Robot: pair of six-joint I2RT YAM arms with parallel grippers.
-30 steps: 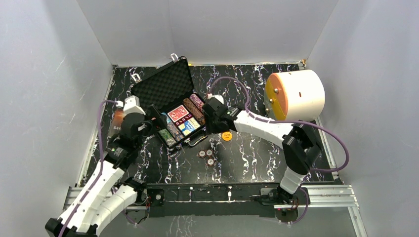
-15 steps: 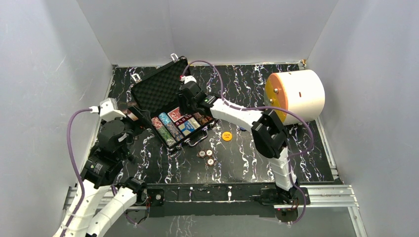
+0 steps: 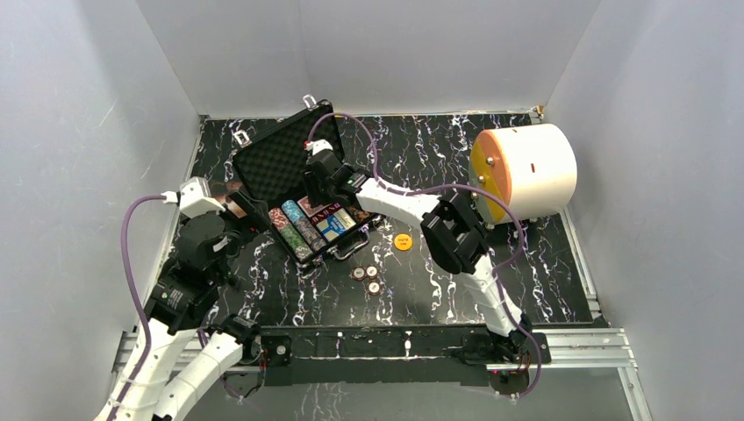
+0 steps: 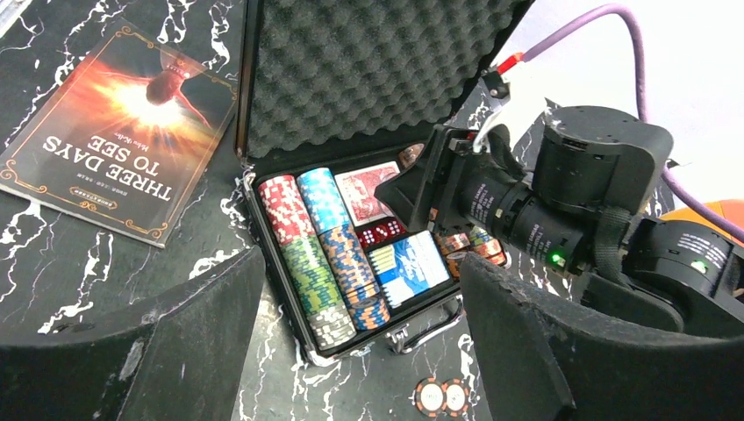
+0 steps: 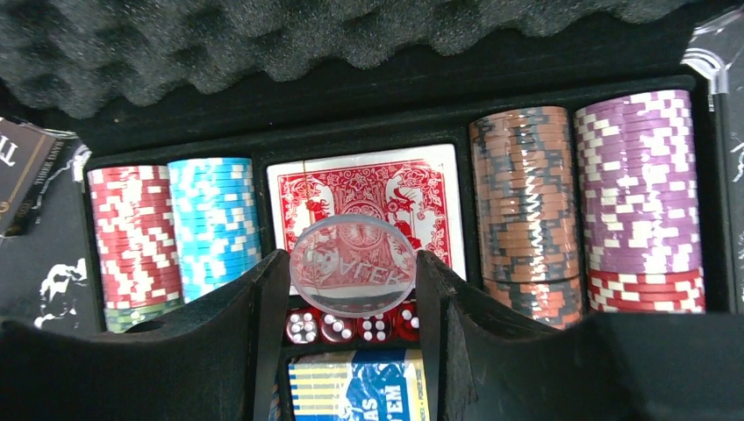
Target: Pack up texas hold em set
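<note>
Clear round button (image 5: 353, 265) between clenched right fingers (image 5: 456, 342); left fingers (image 4: 175, 351) apart; booklet (image 4: 114, 149) "THREE DAYS TO SEE".

Blocked over the case (image 5: 368, 132) centre by the right gripper (image 5: 351, 272), clamped on a clear round button (image 5: 353, 250) above red deck (image 5: 368, 180) and dice (image 5: 338, 326). Walled behind by the raised foam lid (image 3: 285, 149). Open table (image 3: 456, 281) in front, bar loose chips (image 3: 367, 279) and an orange button (image 3: 403, 241). Hemmed left by booklet (image 4: 114, 132), right by white cylinder (image 3: 535, 167).
</note>
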